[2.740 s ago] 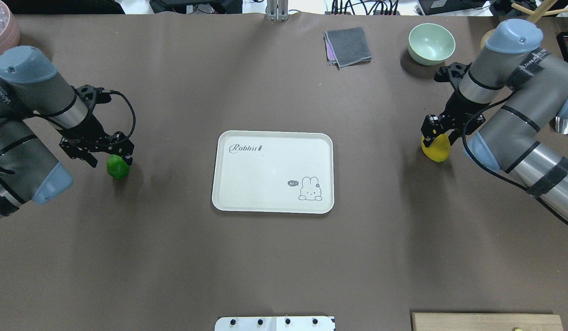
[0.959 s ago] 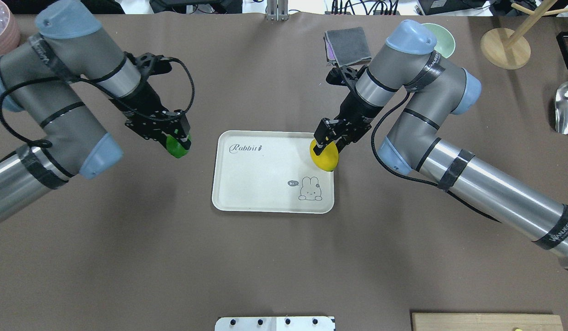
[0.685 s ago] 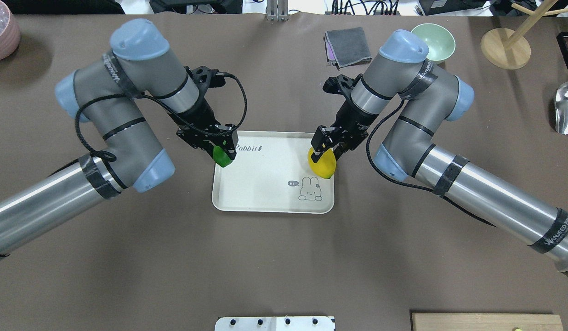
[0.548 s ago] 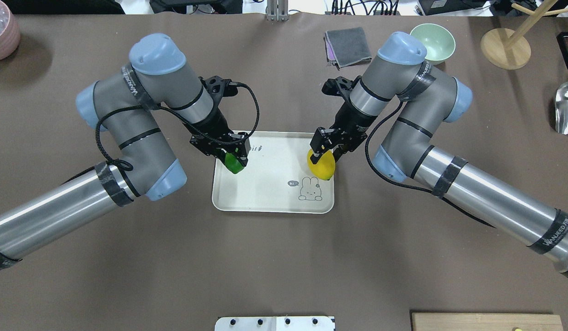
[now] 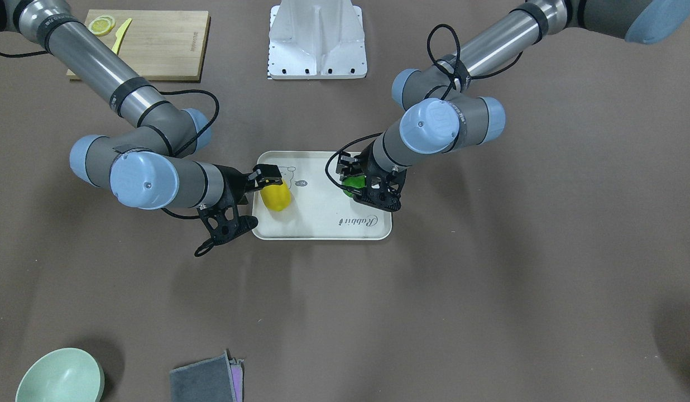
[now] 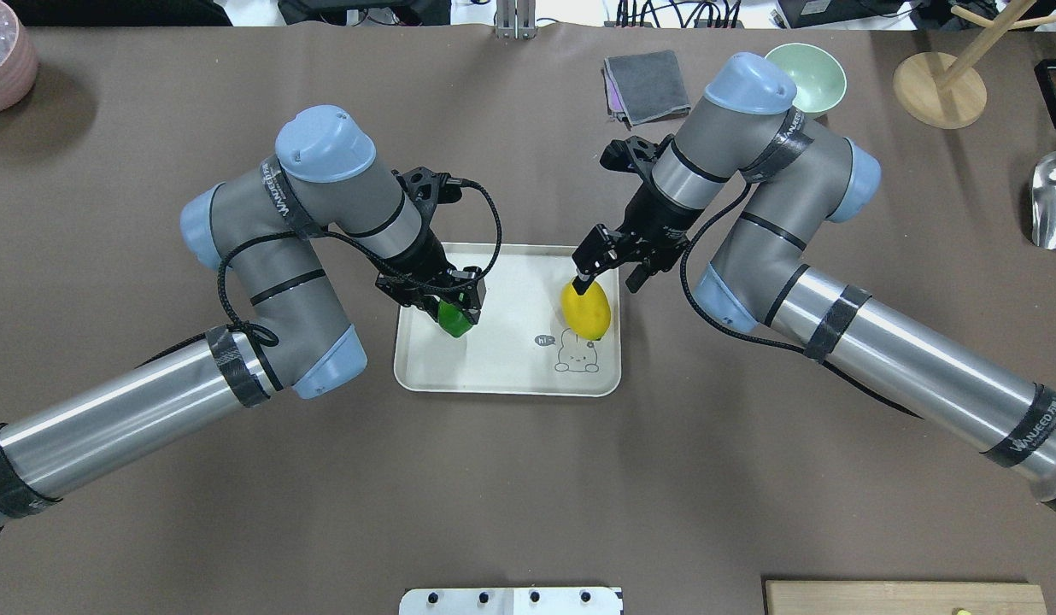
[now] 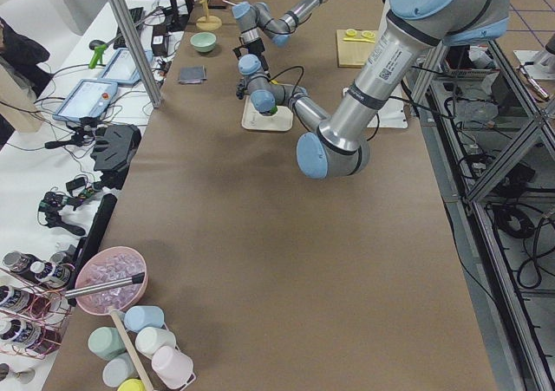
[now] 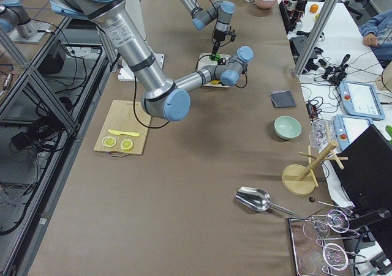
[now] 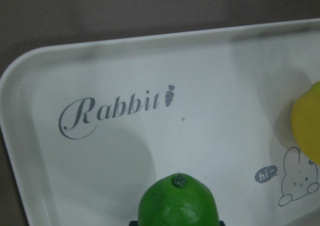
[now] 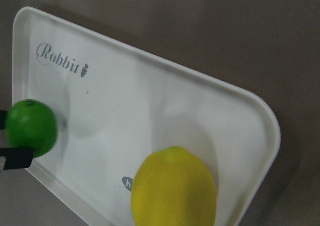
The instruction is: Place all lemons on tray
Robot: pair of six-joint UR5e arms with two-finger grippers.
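The cream tray (image 6: 502,376) with "Rabbit" script lies at the table's middle. My left gripper (image 6: 454,312) is opening around the green lemon (image 6: 452,319) over the tray's left part; the lemon also shows in the left wrist view (image 9: 178,203) and the front view (image 5: 354,183). The yellow lemon (image 6: 586,312) lies on the tray's right part, beside the rabbit drawing. My right gripper (image 6: 607,280) is open just above it, with one finger close to the lemon's far end. The right wrist view shows both the yellow lemon (image 10: 173,188) and the green lemon (image 10: 32,127).
A wooden cutting board (image 5: 138,36) with lemon slices lies near the robot's right. A green bowl (image 6: 804,79), a grey cloth (image 6: 648,85), a wooden stand (image 6: 938,90) and a metal scoop (image 6: 1053,205) are at the far right. A pink bowl (image 6: 2,64) is far left.
Both arms carried their lemons from the table's sides to the tray. The right gripper has opened and the yellow lemon now lies on the tray. The left gripper moved further over the tray, and is now opening around the green lemon.
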